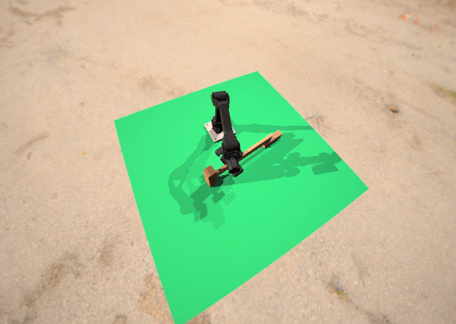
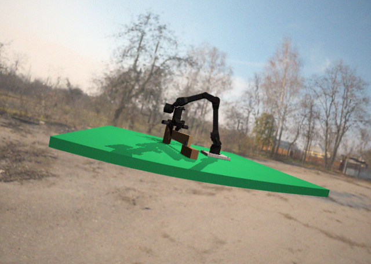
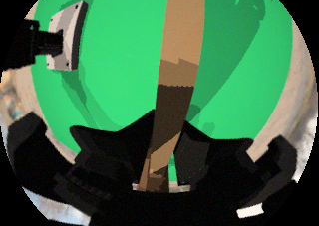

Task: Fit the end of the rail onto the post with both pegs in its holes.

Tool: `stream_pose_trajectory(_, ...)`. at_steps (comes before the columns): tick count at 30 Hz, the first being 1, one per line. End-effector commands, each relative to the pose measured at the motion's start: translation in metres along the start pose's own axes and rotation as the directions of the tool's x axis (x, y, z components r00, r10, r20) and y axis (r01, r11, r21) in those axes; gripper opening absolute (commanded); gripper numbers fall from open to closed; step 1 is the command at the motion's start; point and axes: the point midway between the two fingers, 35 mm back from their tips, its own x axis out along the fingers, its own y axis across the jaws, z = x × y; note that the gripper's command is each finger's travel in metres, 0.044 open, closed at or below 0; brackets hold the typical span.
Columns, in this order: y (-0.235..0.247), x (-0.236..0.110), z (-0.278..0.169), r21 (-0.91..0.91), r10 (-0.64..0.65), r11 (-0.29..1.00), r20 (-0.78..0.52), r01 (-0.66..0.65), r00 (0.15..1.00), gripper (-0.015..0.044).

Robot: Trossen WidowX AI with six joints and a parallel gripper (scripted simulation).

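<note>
While clamped: claw [image 1: 235, 171] narrowly shut on bed rail [image 1: 254, 148].
Rail position: between claw fingers, extending away over green counter [image 1: 257, 221].
Post [image 1: 210, 175]: just beside claw.

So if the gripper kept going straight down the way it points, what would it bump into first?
The gripper points down and is shut on the rail, so the rail comes first. Below that lies the green table, probably next, though the depth is hard to judge.

Outdoor dirt lot [image 2: 179, 231], bare trees [image 2: 140, 66]
</note>
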Motion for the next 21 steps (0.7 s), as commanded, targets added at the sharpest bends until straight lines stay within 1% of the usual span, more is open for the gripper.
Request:
stream_pose_trajectory(1, 0.0002, 0.0004, -0.0020, -0.001, -0.002, 1.000, -0.001, 0.002, 1.000, 0.0000)
stream_pose_trajectory(21, 0.0013, 0.0013, -0.0074, -0.001, -0.002, 1.000, -0.002, 0.002, 1.000, 0.0000)
